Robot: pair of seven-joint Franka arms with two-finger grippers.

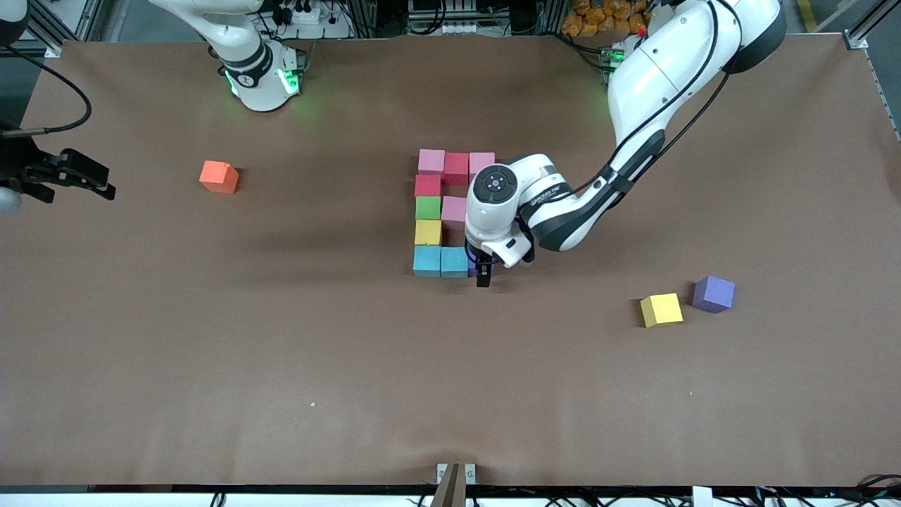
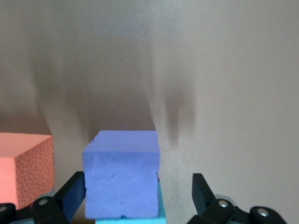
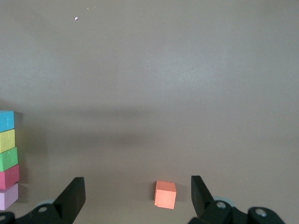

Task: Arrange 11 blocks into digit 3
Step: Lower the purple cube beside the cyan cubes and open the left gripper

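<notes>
Left gripper [image 1: 483, 273] lowered at the bottom bar of the finished digit 3 [image 1: 445, 211], jaws spread wide around a purple block [image 2: 121, 175] beside the light blue blocks [image 1: 440, 261], one finger close against it, orange block [image 1: 219, 177], yellow block [image 1: 661, 310] and second purple block [image 1: 713, 293] scattered on the bench [image 1: 450, 387], right gripper [image 3: 138, 196] waiting, jaws wide, empty.

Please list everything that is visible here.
pink blocks: three, pink, in figure.
red blocks: two, red, in figure.
light blue blocks: two, light blue, in figure.
green block: one, green, in figure.
yellow blocks: two, yellow, one in figure, one loose.
purple blocks: two, purple, one in figure, one beside loose yellow.
orange blocks: two, orange, one in figure, one toward right arm's end.
left claw: one, black, open around figure's purple.
right claw: one, black, open, waiting, right arm's end.
</notes>
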